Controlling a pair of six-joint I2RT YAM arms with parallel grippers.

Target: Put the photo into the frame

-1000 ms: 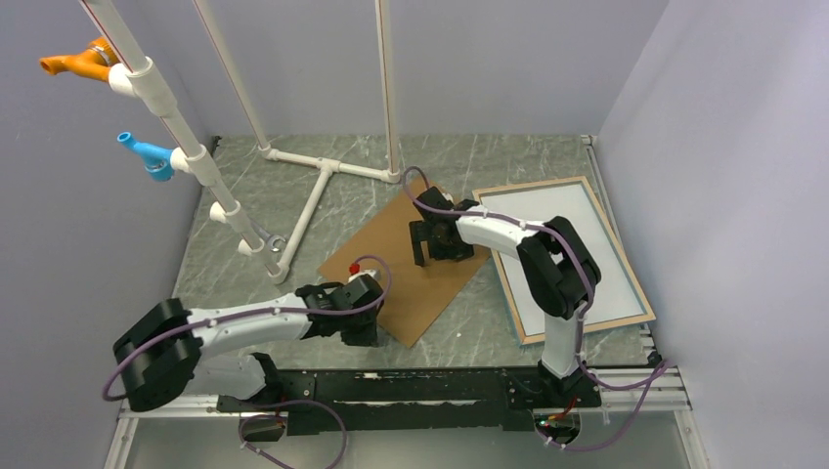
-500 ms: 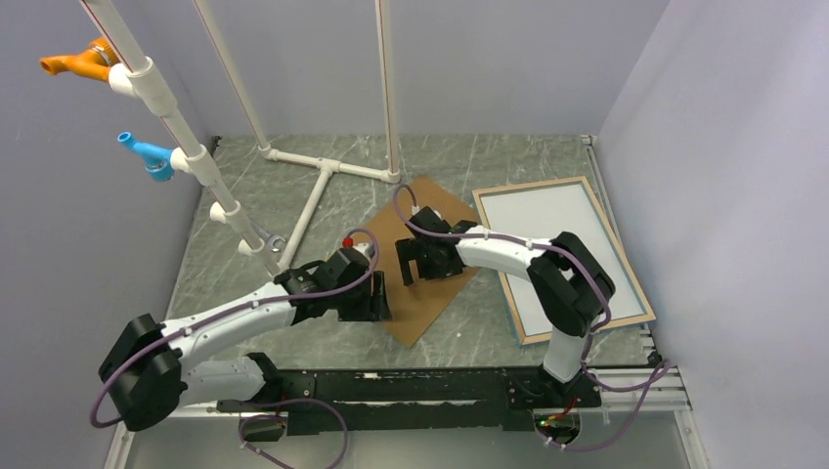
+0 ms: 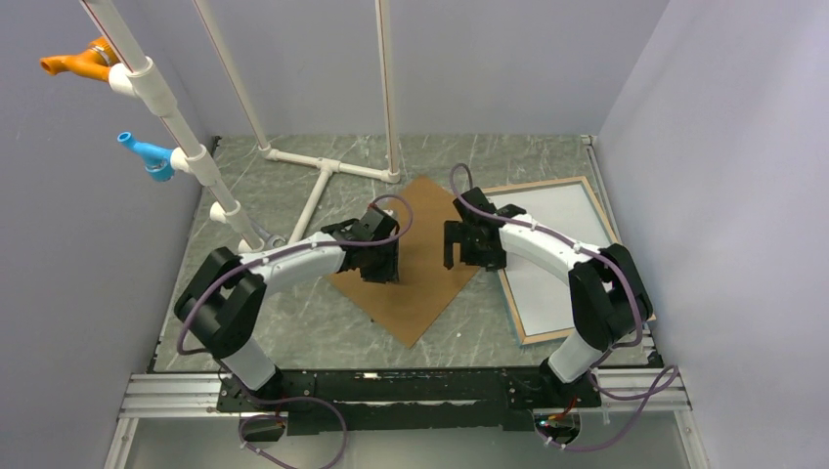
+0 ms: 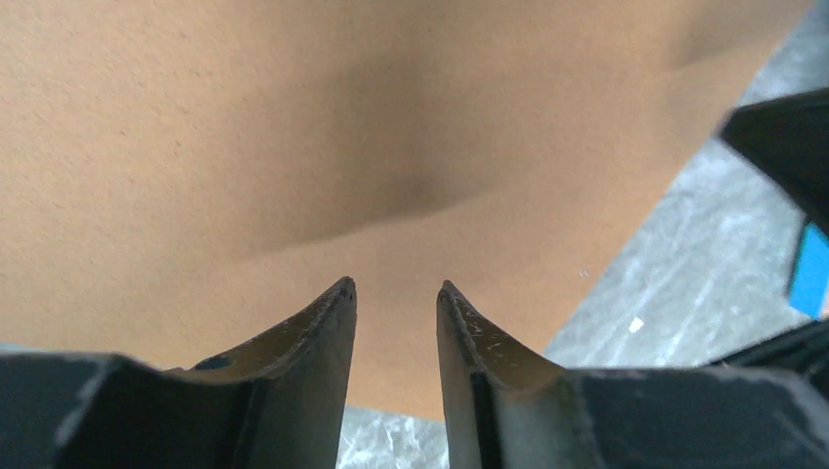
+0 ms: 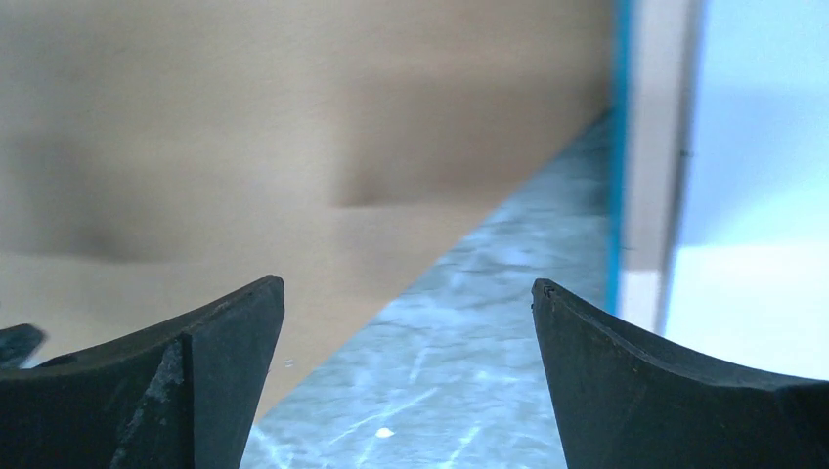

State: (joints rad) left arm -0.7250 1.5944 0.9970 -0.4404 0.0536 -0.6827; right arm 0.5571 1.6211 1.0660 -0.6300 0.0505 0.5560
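The frame (image 3: 533,186) lies flat at the right, light wood face up, with a pale white surface (image 3: 562,244) filling it; I cannot tell whether that is the photo's white back or the pane. No printed picture shows. The brown backing board (image 3: 420,293) lies mid-table. My left gripper (image 3: 383,266) hovers low over the board's left part (image 4: 293,127), jaws slightly apart and empty (image 4: 396,285). My right gripper (image 3: 459,256) is wide open and empty (image 5: 408,283) over the bare strip between the board's right edge (image 5: 196,147) and the frame's wood rim (image 5: 655,147).
A white pipe stand (image 3: 323,181) rises at the back, with an orange fitting (image 3: 73,63) and a blue fitting (image 3: 142,151) on the leaning pipe at the left. Grey walls close in the marbled table (image 3: 293,322) on three sides.
My left gripper swung from the board's near-left corner out over the board's left part. My right gripper moved rightwards to the board's right edge beside the frame. The board and frame stayed put.
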